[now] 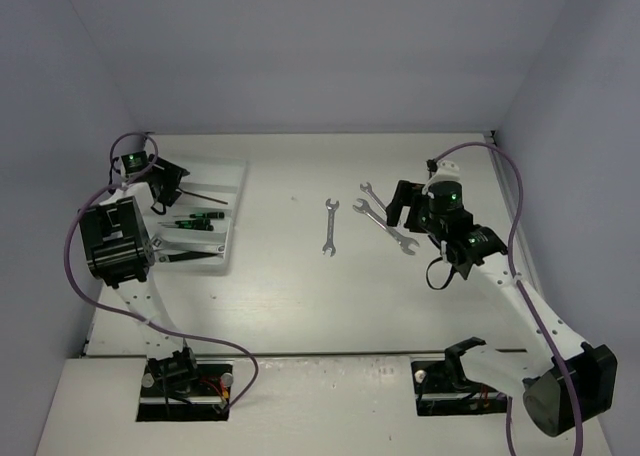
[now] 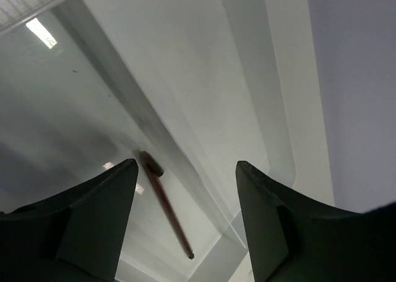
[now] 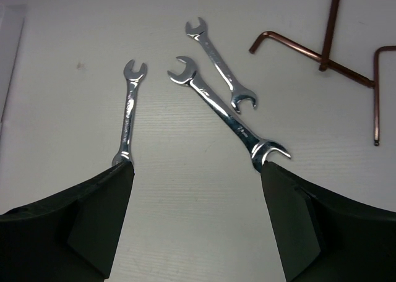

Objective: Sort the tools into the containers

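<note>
The white tray (image 1: pixel 236 191) lies at the far left. In it I see a dark hex key (image 1: pixel 205 196), green-black screwdrivers (image 1: pixel 196 219) and a black-handled wrench (image 1: pixel 190 256). My left gripper (image 1: pixel 163 198) hangs open and empty over the tray; in its wrist view (image 2: pixel 185 170) a red-brown hex key (image 2: pixel 166 205) lies in a slot below. My right gripper (image 1: pixel 397 208) is open and empty well above the table (image 3: pixel 195 170). Three silver wrenches lie ahead of it: a left one (image 3: pixel 129 112), a long one (image 3: pixel 223 109) and a short one (image 3: pixel 219 62).
Copper-coloured hex keys (image 3: pixel 303 50) lie loose on the table right of the wrenches; the right arm hides them in the top view. The single wrench (image 1: pixel 330 226) lies mid-table, apart from the side-by-side pair (image 1: pixel 385 228). Grey walls close in the table on three sides.
</note>
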Available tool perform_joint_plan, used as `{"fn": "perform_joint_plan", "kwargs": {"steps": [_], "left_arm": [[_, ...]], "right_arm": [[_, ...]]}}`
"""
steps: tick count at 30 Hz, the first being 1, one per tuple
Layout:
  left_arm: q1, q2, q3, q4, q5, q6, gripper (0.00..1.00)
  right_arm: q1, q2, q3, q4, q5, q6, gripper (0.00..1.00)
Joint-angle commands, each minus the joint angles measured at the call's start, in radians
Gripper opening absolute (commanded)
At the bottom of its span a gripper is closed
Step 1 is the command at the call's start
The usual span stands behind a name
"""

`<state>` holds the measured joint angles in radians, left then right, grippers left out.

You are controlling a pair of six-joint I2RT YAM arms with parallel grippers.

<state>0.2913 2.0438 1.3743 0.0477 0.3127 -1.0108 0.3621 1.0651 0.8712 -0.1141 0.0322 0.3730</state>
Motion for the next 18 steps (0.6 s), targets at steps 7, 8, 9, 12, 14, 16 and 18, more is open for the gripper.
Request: {"fn": "perform_joint_plan", "kwargs": {"steps": [7,8,9,12,14,16,18], "left_arm": [[-0.014,-0.285,0.08,-0.218,0.045,0.13,0.71],[-0.02,-0.316,0.085,-0.271,0.045,0.175,0.71],[-0.033,-0.343,0.08,-0.307,0.039,0.202,0.71],[-0.073,-0.434,0.035,-0.35,0.015,0.25,0.71],[-0.13,-0.493,0.01,-0.38,0.013,0.275,0.71],[-0.184,-0.511,0.019,-0.424,0.013,0.321,0.71],[-0.259,-0.524,0.024,-0.46,0.028,0.365,0.71]], "right_arm": [[-0.196,0.163,0.016,-0.012,0.299,0.118,0.79],[-0.207,0.2,0.028,-0.01,0.326,0.118,0.79],[-0.215,0.243,0.041,-0.011,0.339,0.117,0.79],[-0.238,0.343,0.099,-0.008,0.349,0.11,0.78],[-0.251,0.447,0.165,0.007,0.319,0.087,0.76],[-0.253,0.518,0.222,0.023,0.275,0.043,0.74],[-0.255,0.621,0.327,0.034,0.255,0.009,0.72]]}}
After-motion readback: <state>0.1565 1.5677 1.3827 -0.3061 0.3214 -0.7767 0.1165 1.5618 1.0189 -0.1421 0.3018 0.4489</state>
